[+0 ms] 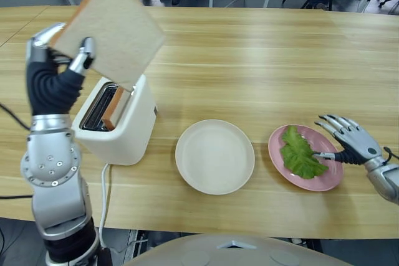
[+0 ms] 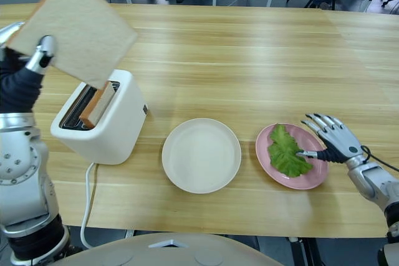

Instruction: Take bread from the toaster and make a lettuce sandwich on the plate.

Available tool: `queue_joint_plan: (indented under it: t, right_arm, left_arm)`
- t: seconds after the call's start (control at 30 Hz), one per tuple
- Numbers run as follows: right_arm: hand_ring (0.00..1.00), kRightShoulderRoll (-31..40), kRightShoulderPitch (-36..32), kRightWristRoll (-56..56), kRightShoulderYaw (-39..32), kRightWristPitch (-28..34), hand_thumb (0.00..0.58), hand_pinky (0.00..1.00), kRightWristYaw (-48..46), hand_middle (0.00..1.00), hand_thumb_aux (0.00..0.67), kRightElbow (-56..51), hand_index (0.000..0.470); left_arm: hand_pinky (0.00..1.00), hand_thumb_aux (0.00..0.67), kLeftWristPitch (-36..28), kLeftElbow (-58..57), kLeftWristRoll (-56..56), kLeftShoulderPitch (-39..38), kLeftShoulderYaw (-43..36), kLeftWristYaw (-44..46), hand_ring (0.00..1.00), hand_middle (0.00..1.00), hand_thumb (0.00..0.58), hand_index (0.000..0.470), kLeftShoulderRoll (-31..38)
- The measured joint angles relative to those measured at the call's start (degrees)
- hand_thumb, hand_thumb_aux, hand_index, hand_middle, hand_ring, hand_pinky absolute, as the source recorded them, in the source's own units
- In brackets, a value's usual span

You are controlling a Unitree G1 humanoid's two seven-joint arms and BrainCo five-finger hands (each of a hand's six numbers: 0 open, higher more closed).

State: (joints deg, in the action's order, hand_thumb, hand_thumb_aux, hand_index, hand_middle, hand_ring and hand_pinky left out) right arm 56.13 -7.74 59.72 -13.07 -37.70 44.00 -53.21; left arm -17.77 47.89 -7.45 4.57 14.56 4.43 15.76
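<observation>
Grips probably light, crushable bread slice [image 1: 112, 29] by lower corner with left hand [image 1: 57, 59]; rests right hand [image 1: 352, 140] open against limp lettuce [image 1: 299, 152].

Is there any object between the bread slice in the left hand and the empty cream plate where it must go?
Nothing visible stands in the way. The left hand holds the bread slice above the toaster, and the cream plate lies to the right of it with only bare table between.
</observation>
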Motion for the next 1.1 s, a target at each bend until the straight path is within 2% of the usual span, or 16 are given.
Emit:
queue_joint_plan:
  t: [0.13, 0.23, 0.5, 0.53, 0.6, 0.63, 0.67, 0.7, 0.73, 0.77, 0.93, 0.97, 1.0, 1.03, 1.07, 1.1]
  right_arm:
    - [0.00, -0.9, -1.0, 2.3, -6.0, 0.3, 0.000, 0.00, 8.3, 0.00, 0.000, -7.0, 0.000]
    - [0.00, -1.3, -1.4, 2.6, -9.1, 0.2, 0.000, 0.00, 12.5, 0.00, 0.000, -7.7, 0.000]
    - [0.00, -2.0, -3.6, 2.2, -14.4, 0.4, 0.000, 0.00, 16.0, 0.00, 0.000, -10.2, 0.000]
    - [0.00, -2.4, -3.6, 2.1, -15.1, 0.5, 0.410, 0.00, 16.6, 0.00, 0.307, -10.8, 0.211]
    - [0.00, -2.6, -3.7, 2.0, -15.7, 0.6, 0.410, 0.00, 16.9, 0.00, 0.307, -11.0, 0.211]
    - [0.00, -2.7, -3.8, 1.8, -15.9, 0.6, 0.493, 0.00, 17.1, 0.00, 0.410, -11.0, 0.281]
    - [0.00, -2.8, -3.9, 1.6, -16.2, 0.6, 0.578, 0.00, 17.6, 0.00, 0.636, -11.1, 0.437]
    - [0.00, -3.1, -4.2, 1.4, -16.5, 0.6, 0.578, 0.00, 18.3, 0.00, 0.636, -11.2, 0.437]
    - [0.00, -3.2, -4.5, 1.3, -16.7, 0.7, 0.580, 0.00, 18.5, 0.00, 0.670, -11.3, 0.460]
    - [0.00, -3.3, -4.7, 1.2, -16.9, 0.7, 0.580, 0.00, 18.8, 0.00, 0.670, -11.3, 0.460]
    - [0.00, -3.3, -5.4, 0.2, -18.0, -0.1, 0.580, 0.00, 19.0, 0.00, 0.670, -11.4, 0.460]
    - [0.00, -3.3, -5.4, 0.0, -18.1, -0.3, 0.580, 0.00, 19.0, 0.00, 0.670, -11.4, 0.460]
    - [0.00, -3.2, -5.4, -0.3, -18.2, -0.7, 0.580, 0.00, 19.0, 0.00, 0.670, -11.4, 0.460]
    - [0.00, -3.1, -5.5, -0.7, -18.2, -1.3, 0.580, 0.00, 19.0, 0.00, 0.670, -11.2, 0.460]
    - [0.00, -2.8, -5.4, -0.9, -18.2, -2.1, 0.580, 0.00, 19.0, 0.00, 0.670, -10.8, 0.460]
    - [0.00, -2.4, -5.4, -1.2, -18.2, -2.9, 0.580, 0.00, 19.0, 0.00, 0.670, -10.5, 0.460]
  left_arm:
    - [1.00, 0.670, -2.4, -0.9, -0.2, 0.8, -10.7, 2.9, 1.00, 1.00, 0.580, 0.460, -0.7]
    - [1.00, 0.670, -2.6, -4.2, -2.0, 0.6, -18.1, 4.4, 1.00, 1.00, 0.580, 0.460, -0.7]
    - [1.00, 0.670, -2.2, -18.5, -8.0, -3.0, -34.2, 9.2, 1.00, 1.00, 0.580, 0.460, 1.4]
    - [1.00, 0.670, -1.9, -21.4, -8.8, -3.5, -36.3, 10.3, 1.00, 1.00, 0.580, 0.460, 2.0]
    - [1.00, 0.670, -1.6, -24.6, -9.7, -3.9, -38.3, 11.2, 1.00, 1.00, 0.580, 0.460, 2.6]
    - [1.00, 0.670, -1.5, -25.9, -9.9, -4.3, -38.9, 11.5, 1.00, 1.00, 0.580, 0.460, 2.8]
    - [1.00, 0.670, -1.3, -27.3, -10.4, -4.5, -39.5, 11.8, 1.00, 1.00, 0.580, 0.460, 3.1]
    - [1.00, 0.670, -1.2, -29.2, -11.2, -4.6, -40.6, 12.3, 1.00, 1.00, 0.580, 0.460, 3.5]
    - [0.99, 0.670, -1.1, -30.3, -11.8, -4.7, -41.2, 12.6, 0.99, 0.99, 0.580, 0.460, 3.7]
    - [0.93, 0.670, -0.8, -31.6, -12.1, -4.8, -41.6, 12.7, 0.93, 0.93, 0.580, 0.460, 3.7]
    - [0.86, 0.670, 1.1, -38.3, -16.3, -4.1, -44.1, 12.1, 0.86, 0.86, 0.580, 0.460, 3.8]
    - [0.79, 0.494, 1.2, -39.1, -16.9, -3.9, -44.4, 11.8, 0.79, 0.79, 0.540, 0.339, 3.8]
    - [0.76, 0.292, 1.7, -39.8, -18.1, -3.5, -44.9, 11.3, 0.76, 0.76, 0.395, 0.200, 3.8]
    - [0.76, 0.292, 2.3, -40.6, -19.6, -2.9, -45.4, 10.6, 0.76, 0.76, 0.395, 0.200, 3.9]
    - [0.73, 0.000, 2.8, -40.9, -21.1, -2.8, -45.7, 9.9, 0.73, 0.73, 0.000, 0.000, 4.2]
    - [0.71, 0.000, 3.4, -41.3, -22.7, -2.6, -46.1, 9.2, 0.71, 0.71, 0.000, 0.000, 4.6]
